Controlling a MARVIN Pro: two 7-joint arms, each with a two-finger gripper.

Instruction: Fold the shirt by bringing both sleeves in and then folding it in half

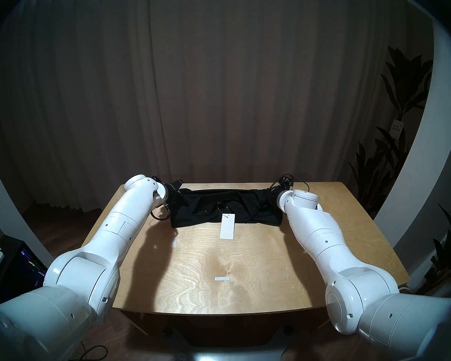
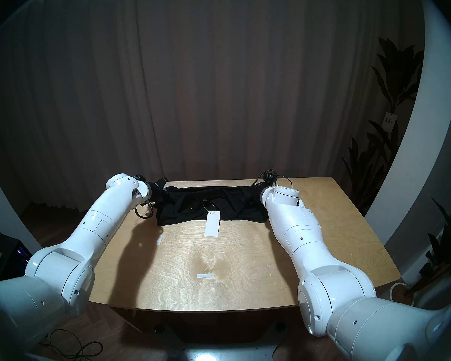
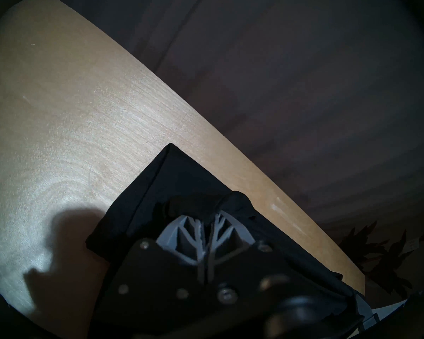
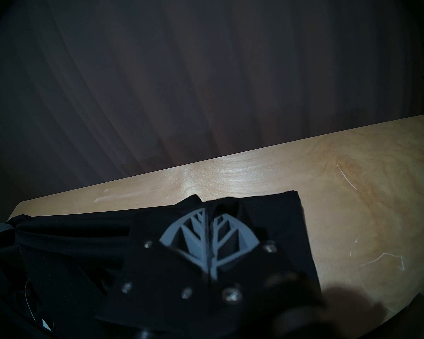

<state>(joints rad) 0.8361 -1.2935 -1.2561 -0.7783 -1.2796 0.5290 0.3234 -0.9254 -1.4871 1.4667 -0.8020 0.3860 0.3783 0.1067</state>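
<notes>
The black shirt (image 1: 227, 209) lies as a wide folded band across the far part of the wooden table (image 1: 245, 274), also in the other head view (image 2: 211, 206). A white tag (image 1: 227, 226) on a thin loop hangs from it onto the wood. My left gripper (image 1: 176, 189) is at the shirt's far left corner; the left wrist view shows its grey fingers (image 3: 196, 233) shut on black fabric (image 3: 181, 184). My right gripper (image 1: 272, 189) is at the far right corner, its fingers (image 4: 196, 233) shut on fabric (image 4: 267, 221). The sleeves are not distinguishable in the folds.
Two small white tape marks (image 1: 222, 278) (image 1: 174, 242) lie on the table. The table's far edge (image 4: 230, 157) runs just beyond both grippers, with a brown curtain (image 1: 219, 92) behind. Potted plants (image 1: 401, 118) stand at the right.
</notes>
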